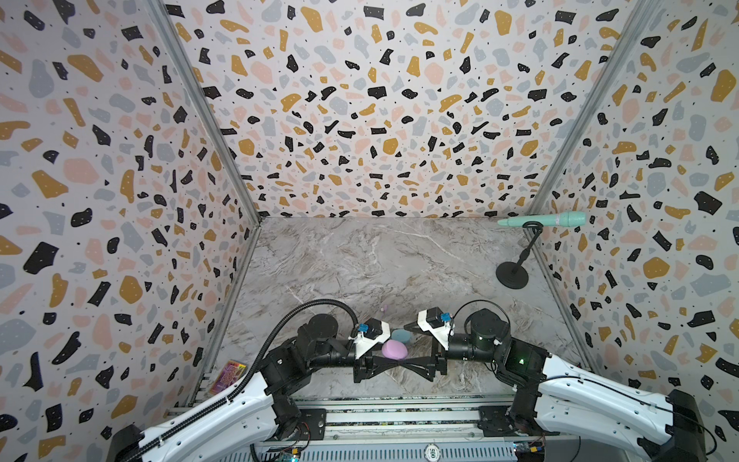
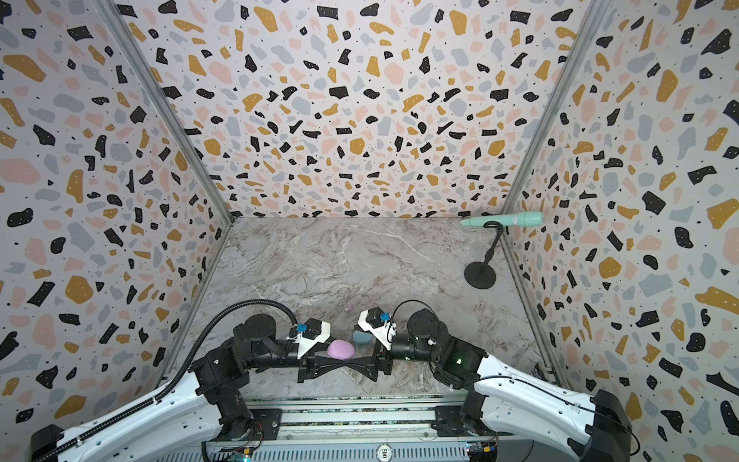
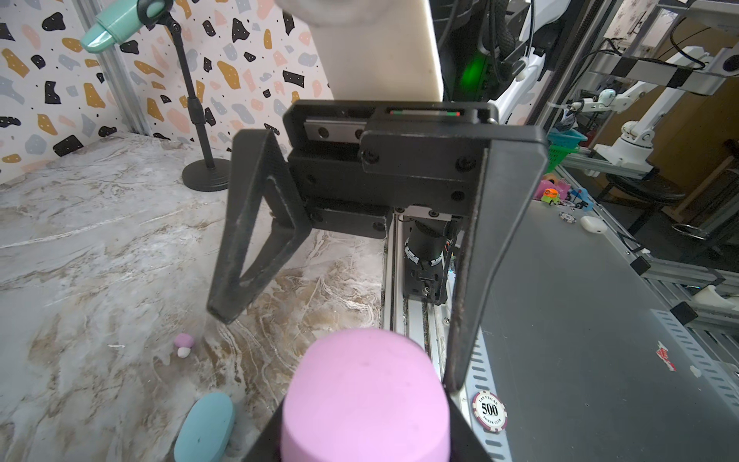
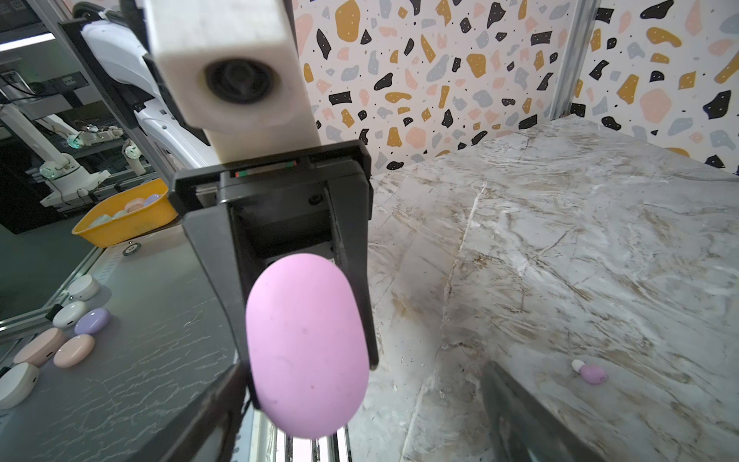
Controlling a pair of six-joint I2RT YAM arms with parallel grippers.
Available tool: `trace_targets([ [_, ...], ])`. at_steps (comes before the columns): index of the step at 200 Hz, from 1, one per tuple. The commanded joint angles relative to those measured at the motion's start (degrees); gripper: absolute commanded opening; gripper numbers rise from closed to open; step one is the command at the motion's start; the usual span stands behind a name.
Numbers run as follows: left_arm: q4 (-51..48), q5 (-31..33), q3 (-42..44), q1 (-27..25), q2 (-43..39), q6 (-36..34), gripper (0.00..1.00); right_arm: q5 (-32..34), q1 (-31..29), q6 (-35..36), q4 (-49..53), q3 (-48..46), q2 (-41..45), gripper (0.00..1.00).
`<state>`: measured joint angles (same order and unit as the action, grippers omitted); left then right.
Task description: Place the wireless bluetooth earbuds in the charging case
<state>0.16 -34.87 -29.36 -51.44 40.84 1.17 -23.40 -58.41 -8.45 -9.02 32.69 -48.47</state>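
Veined grey marble-look tabletop (image 1: 360, 260), terrazzo-print walls. The left gripper (image 4: 306, 366) is clamped on a smooth matte pink pill-shaped case (image 1: 394, 349). Beyond it, a rounded pink earbud (image 3: 184, 346), white-tipped, lies loose on the marble. A blue oval case (image 3: 204, 428) lies flat. The right gripper (image 1: 412, 346) has its jaws wide apart.

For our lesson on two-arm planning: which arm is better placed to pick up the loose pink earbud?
Right, probably. The left end effector is shut on the pink case, so it is busy. The right end effector stands open and empty, facing the case, free to fetch the pink earbud.
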Motion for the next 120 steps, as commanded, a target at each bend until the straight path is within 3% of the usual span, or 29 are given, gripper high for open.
trace_targets([
  [1, 3.1, -3.0, 0.5, -0.4, -0.5, 0.6, 0.00, 5.0, 0.5, 0.1, -0.4, 0.0, 0.2, 0.91],
  [120, 3.4, -3.4, 0.9, -0.3, -1.2, 0.6, 0.00, 6.0, 2.6, -0.3, -0.3, -0.2, -0.8, 0.91],
])
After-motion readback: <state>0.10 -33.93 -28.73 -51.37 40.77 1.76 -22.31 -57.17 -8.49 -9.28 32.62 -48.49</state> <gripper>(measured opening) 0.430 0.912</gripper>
